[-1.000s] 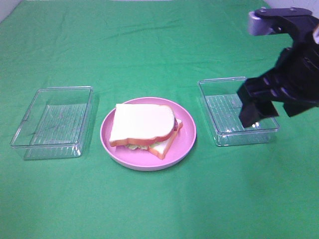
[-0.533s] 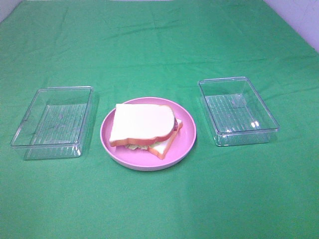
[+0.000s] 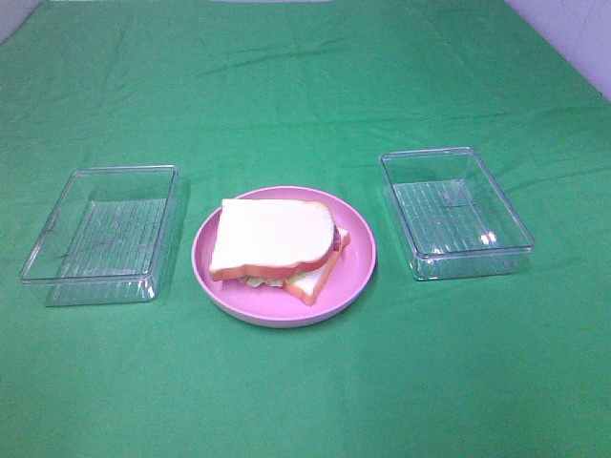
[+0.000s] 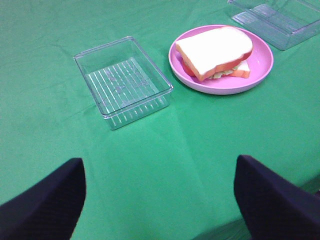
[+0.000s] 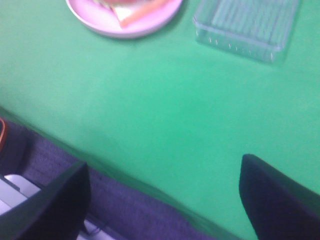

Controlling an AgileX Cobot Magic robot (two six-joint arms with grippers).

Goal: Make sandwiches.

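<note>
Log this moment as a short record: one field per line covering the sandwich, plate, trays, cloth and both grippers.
sandwich: stacked on the plate, top bread slice skewed over the lower one
plate: pink, round, between the two trays
left tray: clear, nothing in it
right tray: clear, nothing in it
cloth: green, covers the table
left gripper: open, holding nothing, back from the trays
right gripper: open, holding nothing, near the table edge

1. neither arm nor gripper shows in the exterior high view.
2. the left gripper (image 4: 159,197) shows in its wrist view only as two dark fingers (image 4: 42,205) at the frame's lower corners, set wide apart, nothing between them, well back from the table edge side.
3. the right gripper (image 5: 162,200) likewise shows two dark, blurred fingers (image 5: 280,197) spread wide, gripping nothing, held above the cloth's edge.
</note>
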